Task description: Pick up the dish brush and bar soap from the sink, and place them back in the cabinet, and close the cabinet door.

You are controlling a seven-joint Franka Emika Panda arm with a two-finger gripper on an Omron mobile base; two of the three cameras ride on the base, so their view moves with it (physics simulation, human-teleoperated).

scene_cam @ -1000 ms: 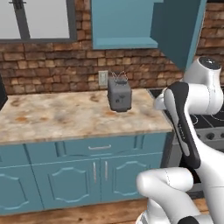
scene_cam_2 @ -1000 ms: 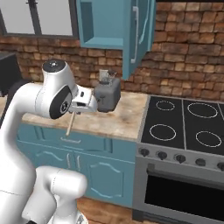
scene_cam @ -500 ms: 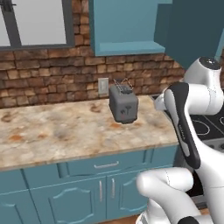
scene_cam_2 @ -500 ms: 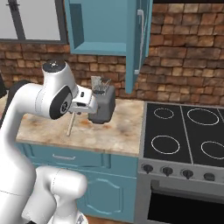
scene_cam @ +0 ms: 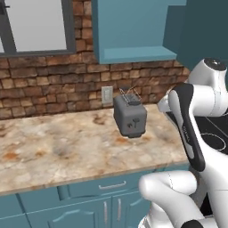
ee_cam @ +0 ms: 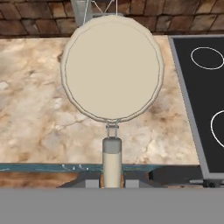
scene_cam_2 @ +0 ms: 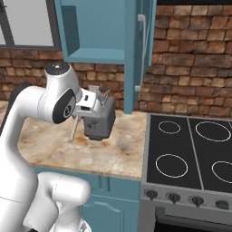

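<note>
Hand view showing gripper (ee_cam: 112, 177) clenched on brush (ee_cam: 112, 72), carrying it toward open cabinet (scene_cam_2: 97, 29); soap and door closing probably remaining.

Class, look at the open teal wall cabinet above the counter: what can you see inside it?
The teal wall cabinet shows a bare teal back wall and its shelf floor edge. The floor's top surface is seen from above, and the part in view is bare.
</note>
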